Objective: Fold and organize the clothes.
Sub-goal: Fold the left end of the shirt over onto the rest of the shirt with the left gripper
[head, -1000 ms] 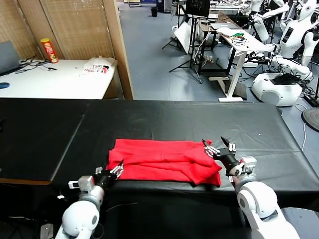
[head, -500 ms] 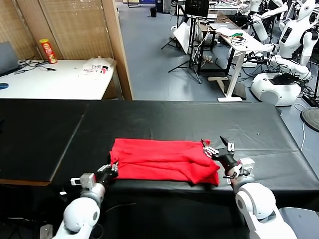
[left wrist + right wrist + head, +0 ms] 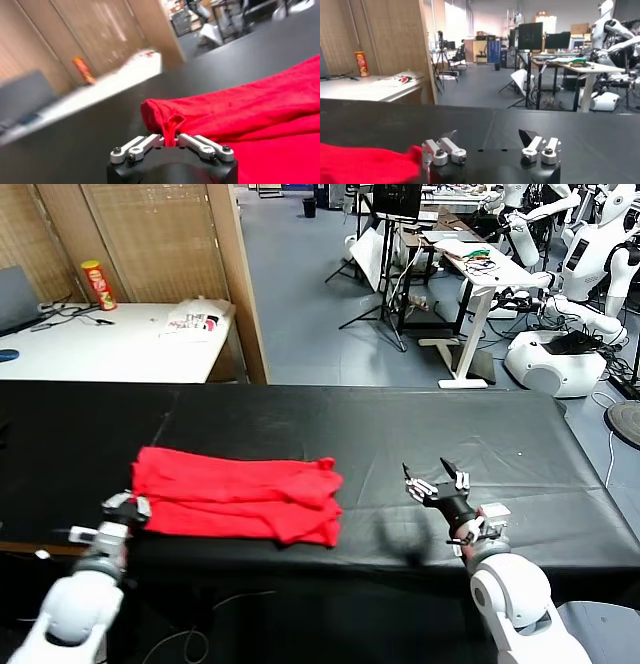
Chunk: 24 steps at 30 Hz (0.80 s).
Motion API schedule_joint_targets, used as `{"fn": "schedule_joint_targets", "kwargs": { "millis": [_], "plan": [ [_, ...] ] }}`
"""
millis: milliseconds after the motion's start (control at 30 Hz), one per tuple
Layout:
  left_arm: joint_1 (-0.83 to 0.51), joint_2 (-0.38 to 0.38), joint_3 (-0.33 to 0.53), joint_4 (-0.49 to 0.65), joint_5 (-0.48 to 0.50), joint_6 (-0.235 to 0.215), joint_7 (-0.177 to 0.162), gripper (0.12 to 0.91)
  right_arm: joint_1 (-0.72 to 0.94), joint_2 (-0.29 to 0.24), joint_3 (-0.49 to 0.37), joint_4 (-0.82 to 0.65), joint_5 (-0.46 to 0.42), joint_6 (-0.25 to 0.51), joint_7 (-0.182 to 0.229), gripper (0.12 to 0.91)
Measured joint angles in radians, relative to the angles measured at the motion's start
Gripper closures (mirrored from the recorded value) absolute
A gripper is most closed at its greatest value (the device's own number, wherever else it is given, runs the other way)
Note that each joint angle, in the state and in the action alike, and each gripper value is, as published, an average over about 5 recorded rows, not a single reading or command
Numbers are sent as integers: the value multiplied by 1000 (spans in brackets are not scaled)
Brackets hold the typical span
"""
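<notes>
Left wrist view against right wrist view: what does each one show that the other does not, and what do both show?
Left wrist only: the left gripper shut on a pinched fold of the red T-shirt.
Right wrist only: the right gripper open and empty above the black table, plus desks with monitors behind.
Both: the T-shirt, the black table, the white side table and its red can.

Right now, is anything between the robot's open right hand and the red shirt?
Nothing visible. Only bare black table lies between the open right gripper and the bright red cotton T-shirt. The left gripper already pinches the shirt's left end.
</notes>
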<state>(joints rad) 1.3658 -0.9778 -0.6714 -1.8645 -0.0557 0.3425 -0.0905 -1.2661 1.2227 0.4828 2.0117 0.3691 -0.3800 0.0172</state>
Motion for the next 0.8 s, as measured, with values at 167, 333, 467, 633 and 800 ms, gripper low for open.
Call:
{"fn": "schedule_joint_targets", "kwargs": {
  "millis": [167, 333, 467, 633, 800],
  "plan": [
    [-10, -10, 36, -62, -127, 61, -29, 872, -13, 15, 7, 7, -18, 3, 0, 227],
    [-37, -73, 127, -175, -363, 152, -90, 872, -30, 28, 24, 16, -28, 3, 0, 227],
    [-60, -124, 216, -241, -491, 180, -90, 872, -43, 37, 38, 22, -31, 4, 2, 227],
    [-84, -177, 309, -257, -506, 184, -86, 872, -57, 45, 48, 29, -37, 5, 2, 227],
    [-88, -223, 359, -236, -470, 173, -73, 872, -63, 53, 48, 34, -42, 5, 2, 227]
  ]
}}
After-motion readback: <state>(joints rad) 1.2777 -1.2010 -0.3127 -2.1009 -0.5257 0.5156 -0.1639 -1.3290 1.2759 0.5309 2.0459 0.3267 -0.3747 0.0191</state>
